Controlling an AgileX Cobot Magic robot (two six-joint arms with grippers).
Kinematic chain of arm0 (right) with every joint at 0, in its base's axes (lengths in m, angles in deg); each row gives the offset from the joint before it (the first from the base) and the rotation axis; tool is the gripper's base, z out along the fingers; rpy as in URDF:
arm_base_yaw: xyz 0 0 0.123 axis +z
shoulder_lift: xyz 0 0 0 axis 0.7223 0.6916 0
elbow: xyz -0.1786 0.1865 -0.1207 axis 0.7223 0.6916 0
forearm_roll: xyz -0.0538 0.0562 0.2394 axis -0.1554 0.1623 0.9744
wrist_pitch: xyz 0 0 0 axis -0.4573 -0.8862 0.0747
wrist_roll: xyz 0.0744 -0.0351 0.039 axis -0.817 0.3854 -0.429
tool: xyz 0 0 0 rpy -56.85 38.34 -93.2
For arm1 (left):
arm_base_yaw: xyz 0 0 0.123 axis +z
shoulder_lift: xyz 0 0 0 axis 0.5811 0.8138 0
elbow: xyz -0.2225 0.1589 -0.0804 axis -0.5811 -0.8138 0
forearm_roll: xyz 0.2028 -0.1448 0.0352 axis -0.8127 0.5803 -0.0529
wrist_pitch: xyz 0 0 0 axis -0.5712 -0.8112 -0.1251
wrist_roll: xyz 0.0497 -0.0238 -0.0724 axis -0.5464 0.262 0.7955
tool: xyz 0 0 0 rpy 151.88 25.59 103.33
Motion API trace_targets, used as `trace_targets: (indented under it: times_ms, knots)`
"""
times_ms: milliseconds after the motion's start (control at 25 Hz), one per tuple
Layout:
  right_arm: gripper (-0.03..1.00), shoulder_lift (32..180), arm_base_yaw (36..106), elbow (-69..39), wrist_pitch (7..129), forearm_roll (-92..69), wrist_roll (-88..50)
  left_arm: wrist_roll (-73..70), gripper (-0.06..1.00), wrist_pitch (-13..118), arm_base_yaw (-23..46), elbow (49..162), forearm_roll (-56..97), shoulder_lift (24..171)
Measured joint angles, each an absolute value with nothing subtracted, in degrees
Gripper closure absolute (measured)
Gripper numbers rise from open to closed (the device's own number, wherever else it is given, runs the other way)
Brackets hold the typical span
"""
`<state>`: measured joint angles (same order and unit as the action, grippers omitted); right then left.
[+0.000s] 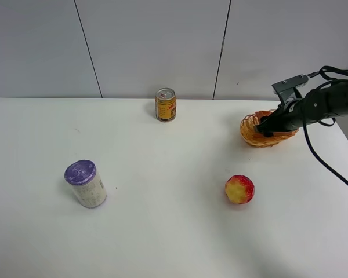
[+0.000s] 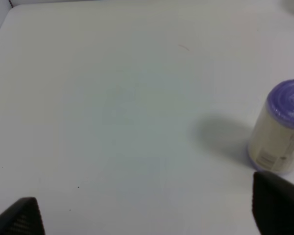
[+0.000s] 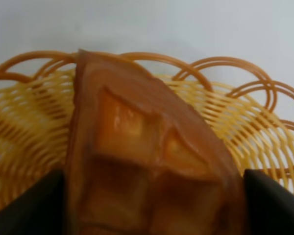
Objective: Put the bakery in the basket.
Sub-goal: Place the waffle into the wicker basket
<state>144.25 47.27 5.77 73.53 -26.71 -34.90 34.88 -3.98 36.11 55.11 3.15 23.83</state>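
The bakery [image 3: 142, 161], an orange-brown waffle wedge with a square grid, fills the right wrist view and sits between the two dark fingers of my right gripper [image 3: 149, 210], which is shut on it. The tan wicker basket [image 3: 245, 127] lies directly beneath and behind the waffle. In the exterior high view the basket [image 1: 249, 132] is at the table's far right, and my right gripper [image 1: 264, 128] reaches into it, hiding the waffle. My left gripper [image 2: 147, 215] is open and empty above bare table; it does not show in the exterior high view.
A gold drink can [image 1: 165, 104] stands at the back middle. A white jar with a purple lid [image 1: 86, 183] stands front left and also shows in the left wrist view [image 2: 281, 127]. A red-yellow round fruit [image 1: 239, 189] lies in front of the basket.
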Motion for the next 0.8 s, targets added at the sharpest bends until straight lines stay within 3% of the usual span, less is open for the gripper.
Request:
trace_targets:
  times_ms: [80, 240, 280, 520, 800]
  knots:
    - [0.26, 144.3, 47.2, 5.8, 73.9, -26.6, -34.9, 34.9, 0.1, -4.0, 36.1, 55.1, 3.1, 23.8]
    - [0.04, 144.3, 47.2, 5.8, 73.8, -25.2, -37.3, 34.9, 0.1, -4.0, 36.1, 55.1, 3.1, 23.8]
    - [0.03, 144.1, 47.2, 5.8, 73.3, -25.1, -37.5, 34.9, 0.1, -4.0, 36.1, 55.1, 3.1, 23.8]
    - [0.01, 136.5, 47.2, 5.8, 71.7, -21.1, -37.8, 34.9, 0.1, -4.0, 36.1, 55.1, 3.1, 23.8]
    - [0.01, 112.2, 47.2, 8.8, 63.9, -17.0, -38.1, 34.9, 0.1, -4.0, 36.1, 55.1, 3.1, 23.8]
